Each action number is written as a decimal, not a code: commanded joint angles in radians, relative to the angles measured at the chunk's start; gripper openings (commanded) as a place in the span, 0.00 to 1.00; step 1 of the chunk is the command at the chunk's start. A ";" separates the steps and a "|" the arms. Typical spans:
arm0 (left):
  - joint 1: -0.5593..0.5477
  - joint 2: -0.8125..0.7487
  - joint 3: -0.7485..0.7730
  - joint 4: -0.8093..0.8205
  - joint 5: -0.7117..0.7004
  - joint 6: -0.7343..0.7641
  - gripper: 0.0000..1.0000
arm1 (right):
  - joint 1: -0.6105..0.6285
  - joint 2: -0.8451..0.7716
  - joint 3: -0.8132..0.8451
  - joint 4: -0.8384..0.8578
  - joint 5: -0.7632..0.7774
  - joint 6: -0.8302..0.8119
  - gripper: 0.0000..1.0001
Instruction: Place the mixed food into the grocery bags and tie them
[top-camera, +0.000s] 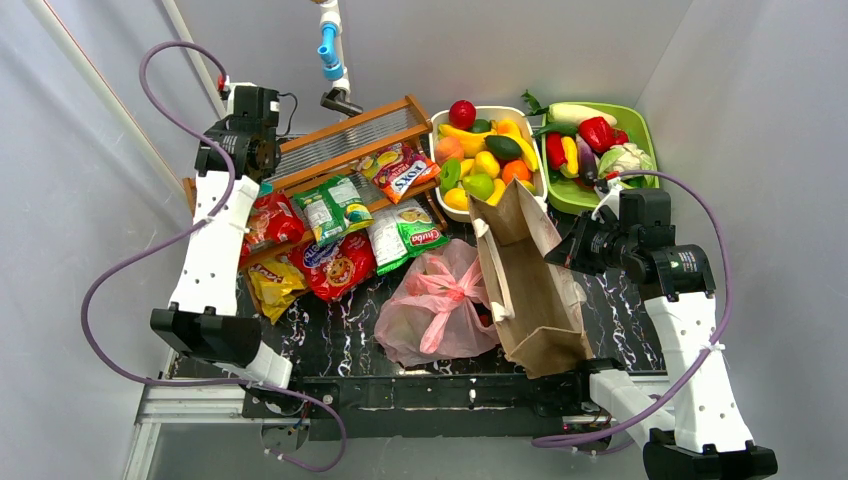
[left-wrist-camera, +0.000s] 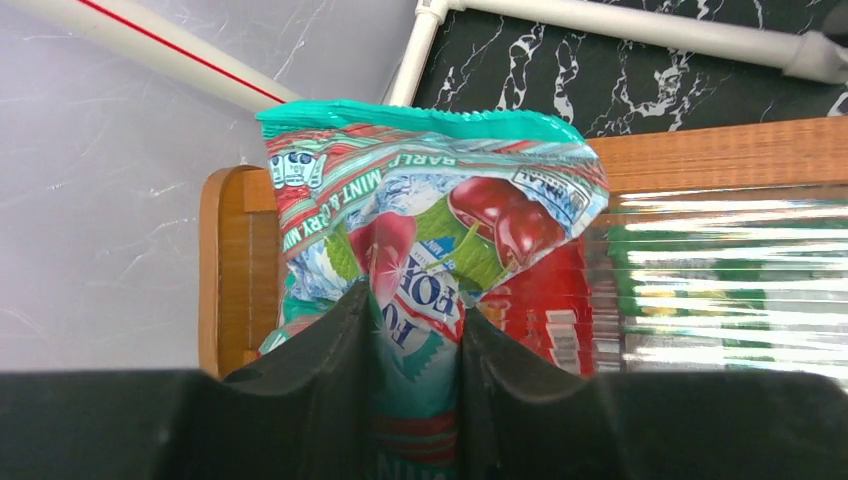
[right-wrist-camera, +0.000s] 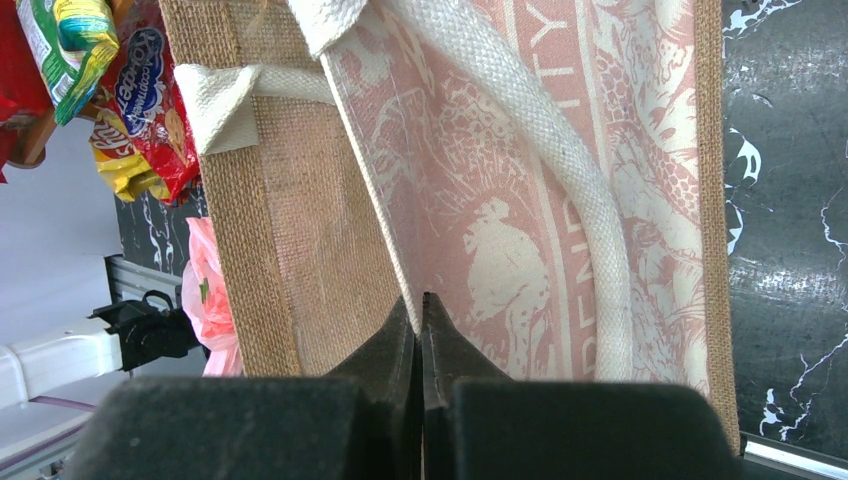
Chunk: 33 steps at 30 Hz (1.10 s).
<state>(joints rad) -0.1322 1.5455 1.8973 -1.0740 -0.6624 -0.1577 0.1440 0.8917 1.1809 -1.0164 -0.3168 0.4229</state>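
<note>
Left wrist view has the left end effector (left-wrist-camera: 415, 300) pinching the lower part of a teal snack packet (left-wrist-camera: 430, 190), upright in front of the wooden rack (left-wrist-camera: 700, 155). To do this pick well, keep the pinch firm on the crinkly foil, lift clear of the rack edge, then carry it to the brown bag (top-camera: 535, 290) at centre right of the top view. The right end effector (right-wrist-camera: 420, 300) is pressed together against that bag's wall; I cannot tell whether it catches cloth. The pink bag (top-camera: 440, 300) on the tabletop (top-camera: 330, 330) looks already tied. The held packet reads "MINT" and "BARLE", upside down. It is a "FOX'S" packet (top-camera: 405, 175), and nearby is a "Chuba" packet (top-camera: 412, 235)
</note>
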 joint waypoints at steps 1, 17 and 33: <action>0.008 -0.045 -0.047 -0.045 0.057 -0.022 0.20 | 0.000 0.000 0.001 0.040 -0.034 0.009 0.01; 0.007 -0.106 0.057 -0.107 0.234 -0.115 0.00 | 0.000 0.003 0.020 0.017 -0.028 0.009 0.01; 0.008 -0.167 0.191 0.023 0.852 -0.214 0.00 | 0.000 0.006 0.035 0.012 -0.030 0.011 0.01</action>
<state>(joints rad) -0.1219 1.4376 2.0624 -1.1076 -0.0551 -0.3084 0.1440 0.9054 1.1812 -1.0172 -0.3172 0.4232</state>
